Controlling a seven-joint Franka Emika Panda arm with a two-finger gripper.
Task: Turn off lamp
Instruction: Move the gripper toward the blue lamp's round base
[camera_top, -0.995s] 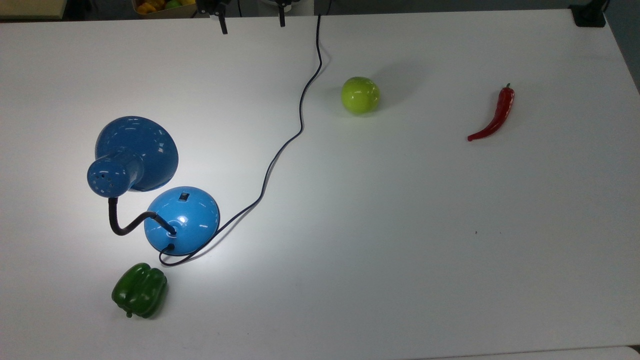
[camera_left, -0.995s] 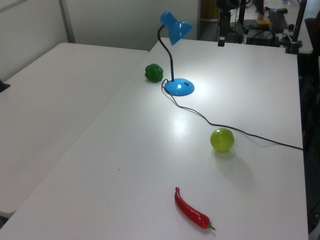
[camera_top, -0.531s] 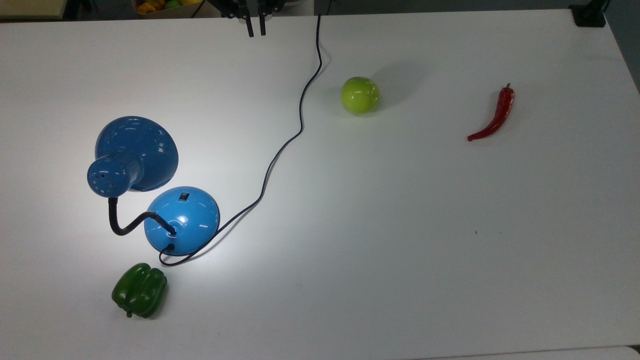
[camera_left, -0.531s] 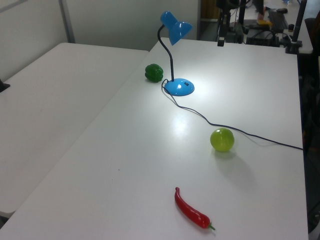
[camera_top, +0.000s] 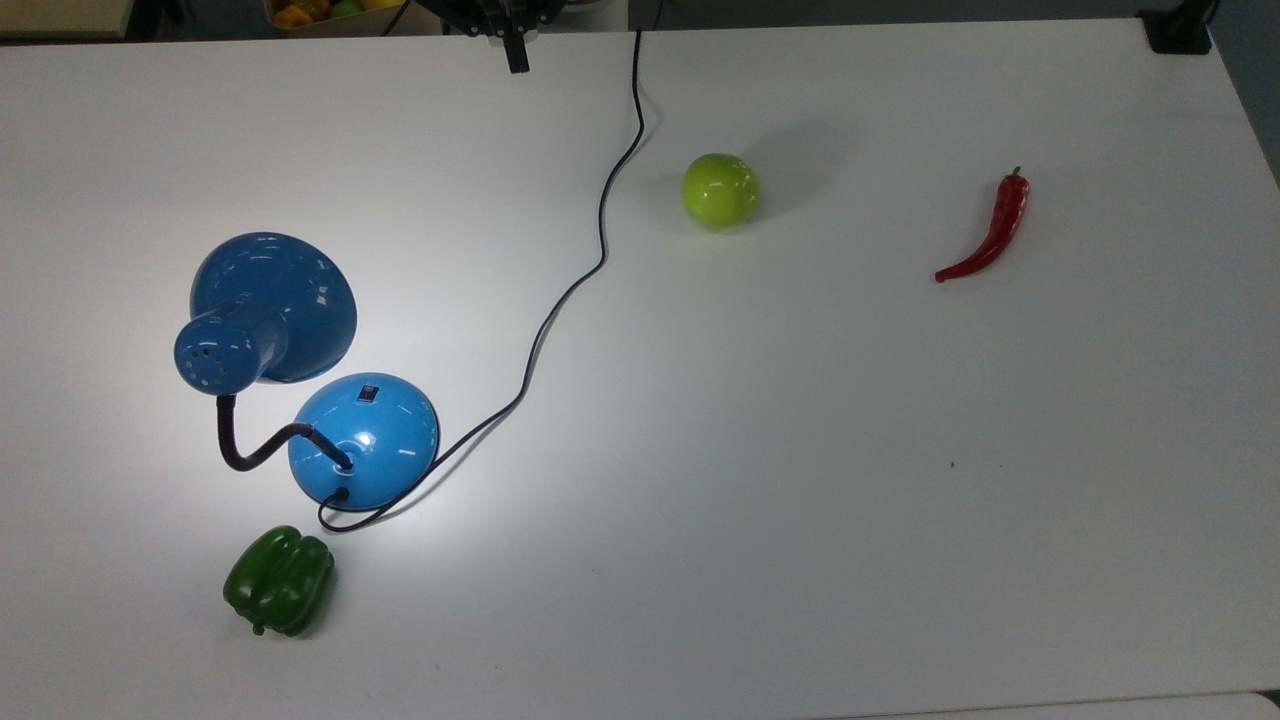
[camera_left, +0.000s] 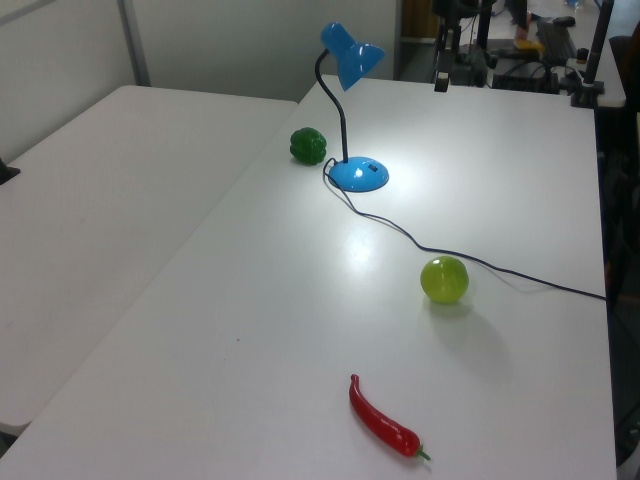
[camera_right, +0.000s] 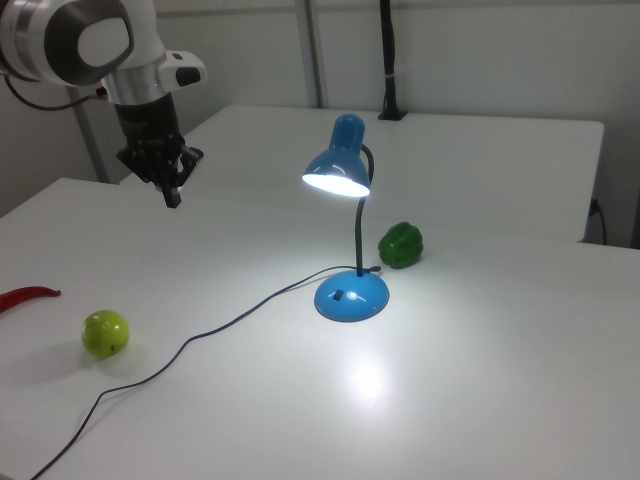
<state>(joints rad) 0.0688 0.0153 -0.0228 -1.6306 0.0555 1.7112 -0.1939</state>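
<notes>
Lamp (camera_right: 345, 235) is lit, switch (camera_top: 368, 393) untouched; the gripper (camera_top: 516, 55), pinched narrow, hangs way off at 1 o'clock from it.

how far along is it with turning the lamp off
Barely begun. Done: the gripper is shut, fingers together, which would suit poking a switch. In hand: nothing yet; it hangs above the table's far edge in the top view, well away from the lamp. Left: everything that matters. The shade is lit, a bright patch lies on the table, and the switch on the base is untouched.
</notes>
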